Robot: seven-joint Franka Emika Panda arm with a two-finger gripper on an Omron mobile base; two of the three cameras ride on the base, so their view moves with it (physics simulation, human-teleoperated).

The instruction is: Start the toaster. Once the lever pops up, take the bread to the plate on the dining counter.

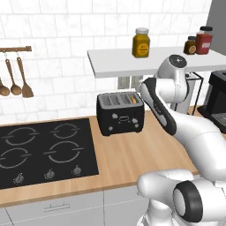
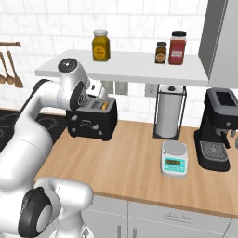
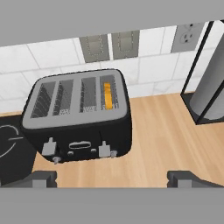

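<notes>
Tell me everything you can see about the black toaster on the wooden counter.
The toaster is a small black box with a grey top that has four long slots. The bread, with its orange crust, sits in the rightmost slot as the hand view shows it; the other three look empty. Its front carries two pale levers, an oval badge and small knobs. It stands upright on the wood worktop, beside the black hob, near the tiled wall. Nothing else touches it.

Wood worktop (image 2: 135, 162) before me — black hob (image 1: 44, 150) set into its left part. Standing on it, left to right: the toaster (image 1: 120, 113) against the tiled wall, paper-towel holder (image 2: 169, 111), small scale (image 2: 174, 158), black coffee machine (image 2: 218, 128) — all apart from one another.
</notes>
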